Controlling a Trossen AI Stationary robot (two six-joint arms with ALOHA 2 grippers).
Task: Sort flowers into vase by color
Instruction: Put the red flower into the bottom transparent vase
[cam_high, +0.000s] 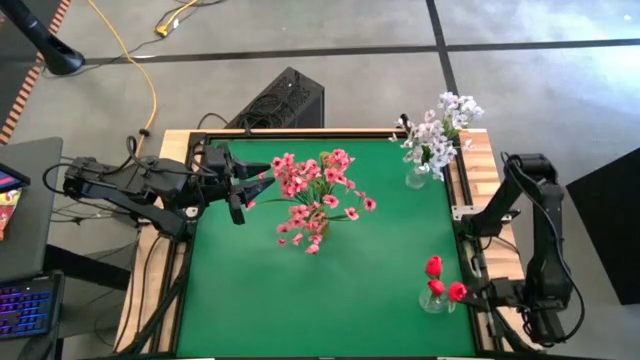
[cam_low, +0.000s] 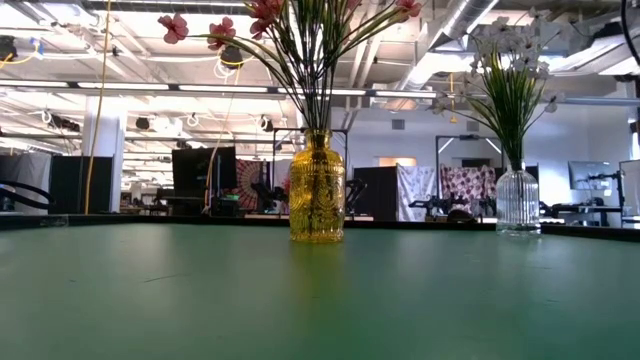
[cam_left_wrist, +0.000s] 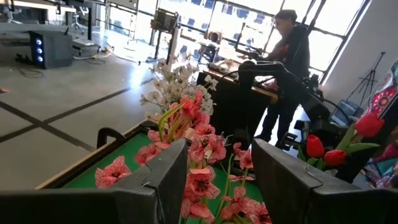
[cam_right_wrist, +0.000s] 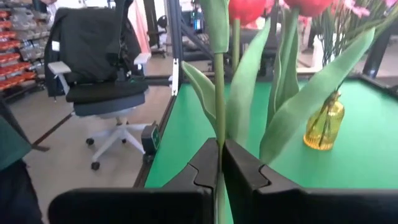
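Pink flowers (cam_high: 315, 198) stand in an amber glass vase (cam_low: 317, 190) at the middle of the green bench (cam_high: 250, 290). White flowers (cam_high: 438, 125) fill a clear vase (cam_low: 518, 201) at the far right corner; red tulips (cam_high: 440, 280) sit in a vase by the near right edge. Right gripper (cam_right_wrist: 220, 163) has its jaws narrow around a green tulip stem (cam_right_wrist: 219, 93). Left gripper (cam_high: 243, 190) hovers just beside the pink blossoms, jaws part open and holding nothing.
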